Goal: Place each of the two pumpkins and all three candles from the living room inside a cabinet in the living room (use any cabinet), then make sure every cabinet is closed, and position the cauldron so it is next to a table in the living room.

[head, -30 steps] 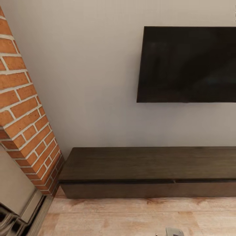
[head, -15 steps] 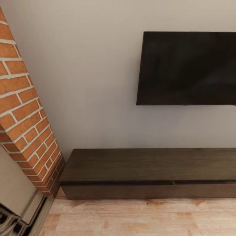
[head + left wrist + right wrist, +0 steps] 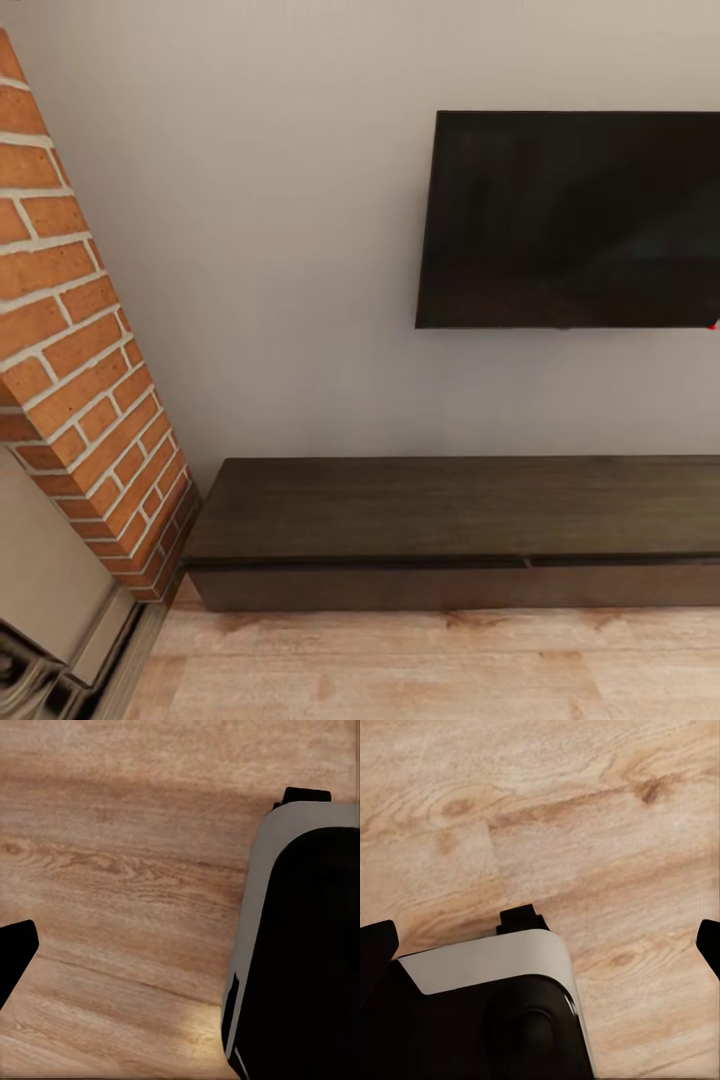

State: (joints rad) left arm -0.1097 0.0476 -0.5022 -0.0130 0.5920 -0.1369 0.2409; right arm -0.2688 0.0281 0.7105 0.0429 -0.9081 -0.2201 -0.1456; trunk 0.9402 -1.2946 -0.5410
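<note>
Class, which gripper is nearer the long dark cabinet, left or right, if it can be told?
Cannot tell. The cabinet lies ahead against the wall; both wrist views look down at wood floor beside the robot's own body.

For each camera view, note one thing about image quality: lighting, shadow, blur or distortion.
Head view: even, soft light; the brick column leans from wide-angle distortion, and the cabinet looks slightly blurred. Left wrist view: the wooden floor is soft-focus, with a brighter patch. Right wrist view: floor grain is blurred and evenly lit.
</note>
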